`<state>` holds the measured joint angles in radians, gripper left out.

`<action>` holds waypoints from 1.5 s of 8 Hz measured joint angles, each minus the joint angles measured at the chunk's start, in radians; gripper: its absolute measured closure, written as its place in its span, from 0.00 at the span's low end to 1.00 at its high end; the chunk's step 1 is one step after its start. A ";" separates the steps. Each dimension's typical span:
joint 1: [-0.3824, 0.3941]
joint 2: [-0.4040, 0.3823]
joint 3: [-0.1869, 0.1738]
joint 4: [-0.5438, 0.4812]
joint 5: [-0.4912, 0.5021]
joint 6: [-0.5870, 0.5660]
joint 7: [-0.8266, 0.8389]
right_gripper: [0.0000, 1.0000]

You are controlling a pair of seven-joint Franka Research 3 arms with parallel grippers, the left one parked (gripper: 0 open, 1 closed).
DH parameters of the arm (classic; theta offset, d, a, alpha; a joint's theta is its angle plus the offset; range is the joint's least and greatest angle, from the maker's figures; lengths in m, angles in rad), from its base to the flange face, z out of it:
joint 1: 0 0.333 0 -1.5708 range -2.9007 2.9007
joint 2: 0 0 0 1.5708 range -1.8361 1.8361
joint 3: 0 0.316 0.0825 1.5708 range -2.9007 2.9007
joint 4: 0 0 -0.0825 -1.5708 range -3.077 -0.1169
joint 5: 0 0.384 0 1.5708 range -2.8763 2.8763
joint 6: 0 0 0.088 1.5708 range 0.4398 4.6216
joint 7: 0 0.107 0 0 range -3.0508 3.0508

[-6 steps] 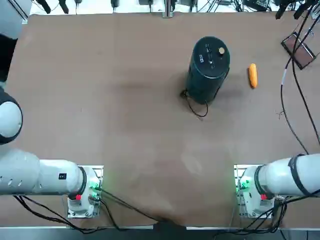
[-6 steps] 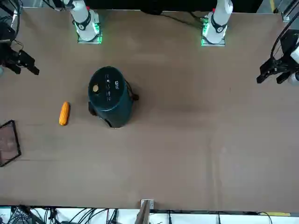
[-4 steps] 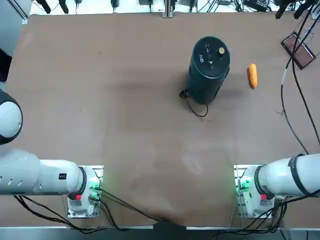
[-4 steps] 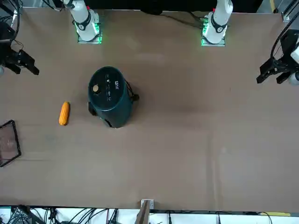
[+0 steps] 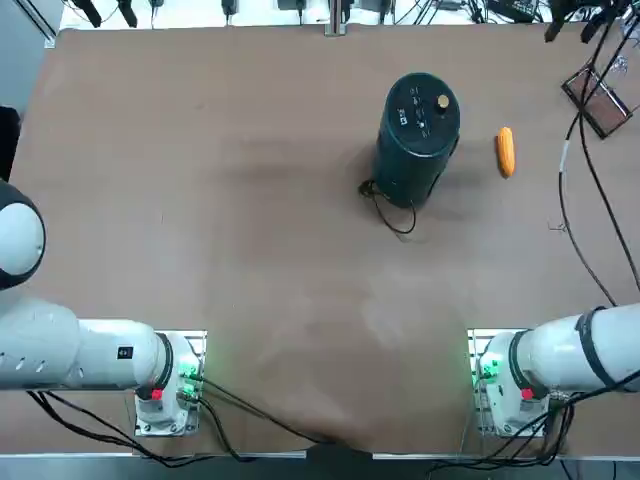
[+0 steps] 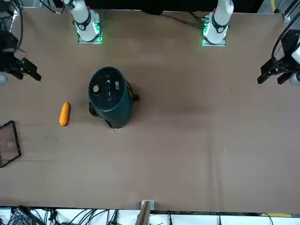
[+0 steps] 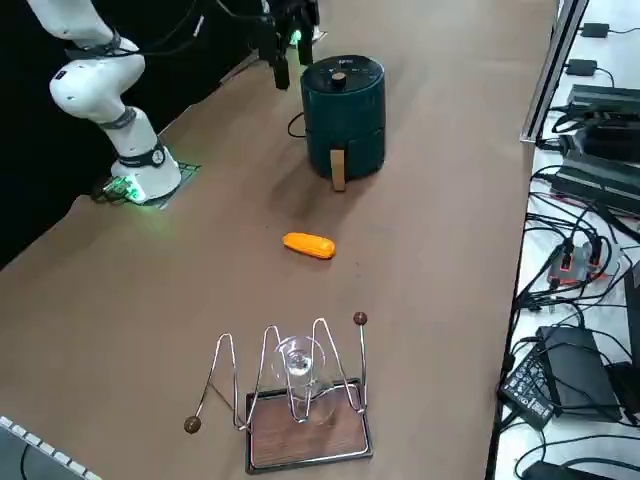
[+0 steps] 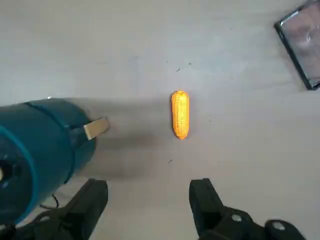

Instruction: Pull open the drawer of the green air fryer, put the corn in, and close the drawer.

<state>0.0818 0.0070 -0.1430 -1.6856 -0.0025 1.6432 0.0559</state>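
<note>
Right gripper (image 8: 149, 192) hangs above the table (image 5: 270, 300), fingers apart, released, holding nothing. Corn (image 7: 309, 245): orange-yellow, kernel-textured, elongated, lying on the table to the right of the green air fryer (image 7: 344, 115), near, not touching. Fryer: rounded cylinder; drawer (image 7: 362, 153) shut, handle (image 7: 338, 170) tan, wood-like. Versus earlier frame: gripper slightly farther left; corn and fryer unmoved.

A robotics lab: robot arms bolted to a table (image 5: 250, 280), cables (image 7: 560, 240) trailing beside it.
</note>
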 joint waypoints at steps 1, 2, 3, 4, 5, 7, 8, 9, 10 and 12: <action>-0.014 0.033 -0.002 -0.016 0.005 0.021 0.060 0.00; -0.026 0.068 -0.003 -0.032 0.020 0.046 0.144 0.00; -0.030 0.100 -0.003 -0.051 0.041 0.067 0.234 0.00; -0.031 0.129 -0.003 -0.069 0.071 0.082 0.316 0.00; -0.036 0.152 -0.003 -0.087 0.117 0.104 0.401 0.00; -0.053 0.170 -0.004 -0.138 0.189 0.169 0.598 0.01; -0.054 0.173 -0.003 -0.164 0.229 0.201 0.727 0.01; -0.053 0.182 -0.002 -0.181 0.274 0.220 0.844 0.01; -0.053 0.195 -0.001 -0.190 0.319 0.230 0.933 0.01; -0.052 0.217 0.000 -0.216 0.414 0.261 1.027 0.00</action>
<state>0.0302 0.2241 -0.1433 -1.9020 0.4111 1.9047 1.0824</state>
